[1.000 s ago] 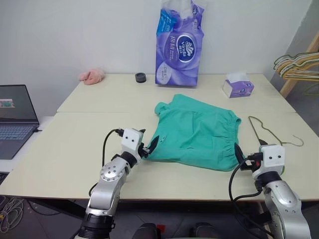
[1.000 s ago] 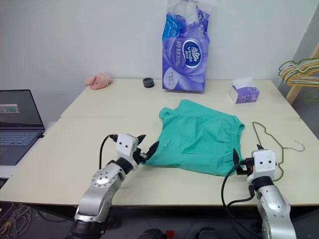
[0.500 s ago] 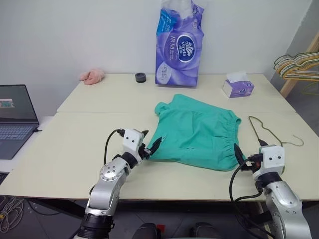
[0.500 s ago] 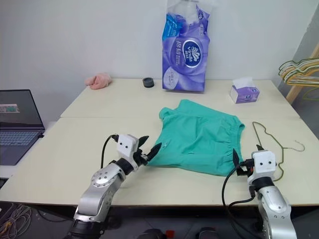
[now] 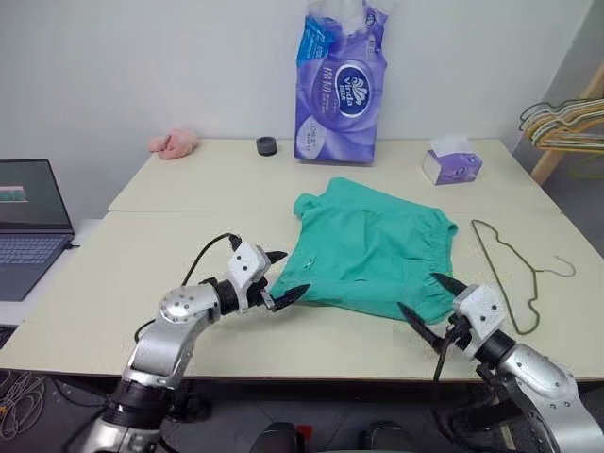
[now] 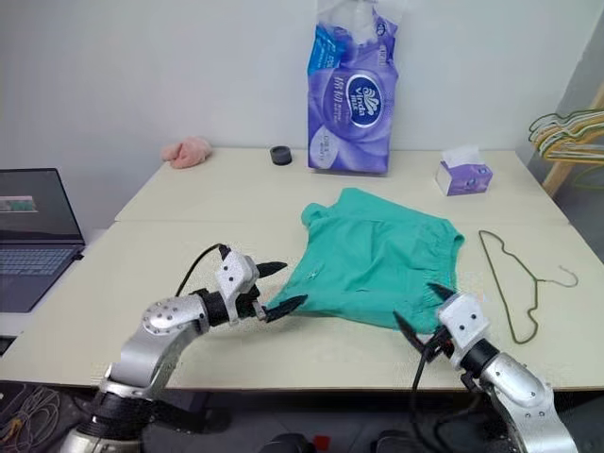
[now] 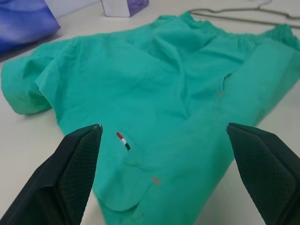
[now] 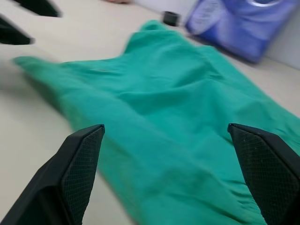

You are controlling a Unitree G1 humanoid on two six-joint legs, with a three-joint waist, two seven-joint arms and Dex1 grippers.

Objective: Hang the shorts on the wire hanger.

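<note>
Left eye view: one pair of teal-green shorts (image 5: 371,248) lies flat near the middle of a pale table (image 5: 142,283), its gathered waistband toward the right edge. One bare wire hanger (image 5: 517,265) rests flat just beside the shorts, toward the right edge, apart from the cloth. Two grippers flank the front of the garment: the left gripper (image 5: 280,276) hovers at the shorts' front-left corner with black fingers spread wide and nothing between them; the right gripper (image 5: 427,300) sits at the front-right corner, equally wide and empty. Along the far edge stand one purple tissue pack (image 5: 335,85), one small tissue box (image 5: 450,164), one black ring (image 5: 266,146) and one pink cloth lump (image 5: 174,143). A laptop (image 5: 30,212) sits off the table's left side, and a bunch of pastel hangers (image 5: 562,127) hangs by the white wall at the far right.

Right eye view: the same layout (two table tops butt together at a seam).

Left wrist view: the fingers (image 7: 77,161) stand far apart over the creased fabric, which carries a small striped tag (image 7: 123,140).

Right wrist view: the fingers (image 8: 79,159) gape over the blurred green cloth.
</note>
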